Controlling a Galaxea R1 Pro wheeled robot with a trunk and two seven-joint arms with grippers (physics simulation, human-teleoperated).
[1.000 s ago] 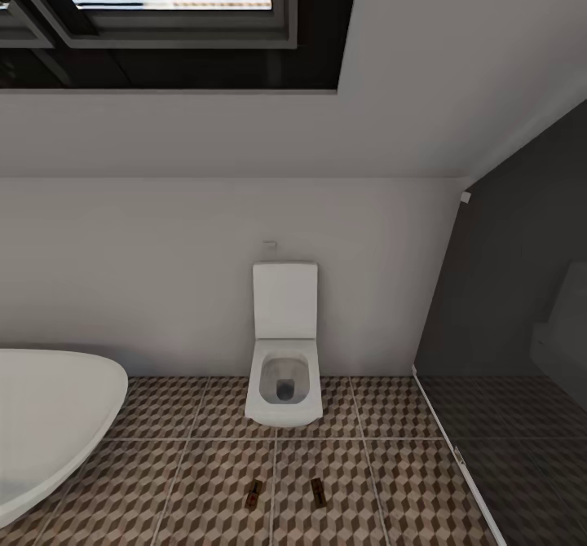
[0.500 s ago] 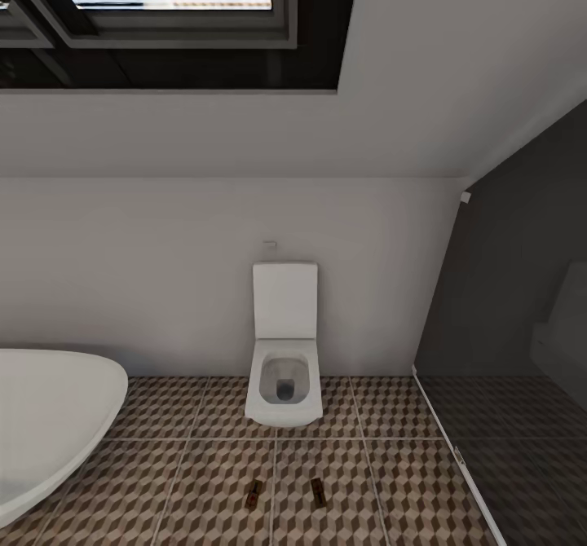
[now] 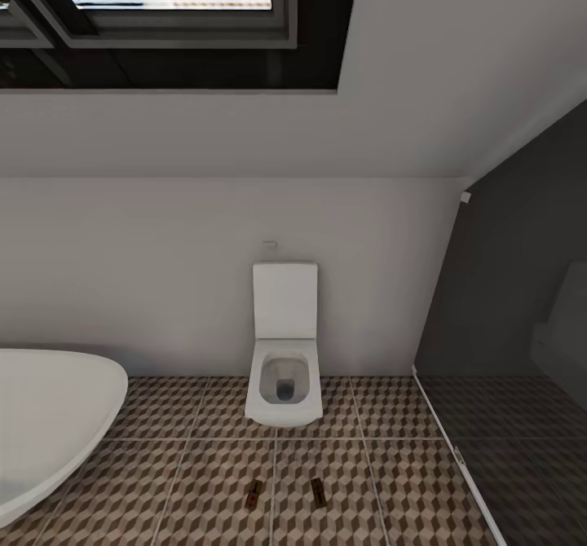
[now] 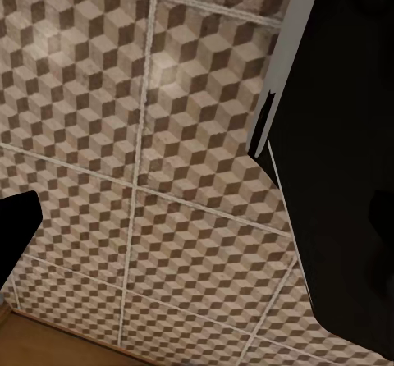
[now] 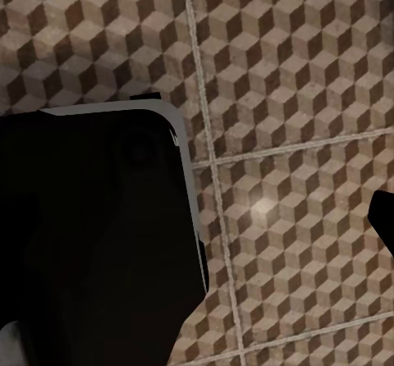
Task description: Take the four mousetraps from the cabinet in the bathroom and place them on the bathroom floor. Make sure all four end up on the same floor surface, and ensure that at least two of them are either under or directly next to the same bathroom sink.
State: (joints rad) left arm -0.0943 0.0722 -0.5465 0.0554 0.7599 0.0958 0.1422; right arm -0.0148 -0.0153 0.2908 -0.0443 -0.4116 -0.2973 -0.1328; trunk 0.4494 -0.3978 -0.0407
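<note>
Two mousetraps [image 3: 254, 495] [image 3: 317, 491] lie side by side on the floor [image 3: 196, 481], in front of the toilet [image 3: 284, 367] (not by a sink). So about half the job looks done; two more traps are left. Both wrist views look down at floor tiles, and the robot's jaws cannot be told open or closed.

Dark robot body part [image 4: 336, 161] beside left wrist camera; another [image 5: 90, 235] beside right.
</note>
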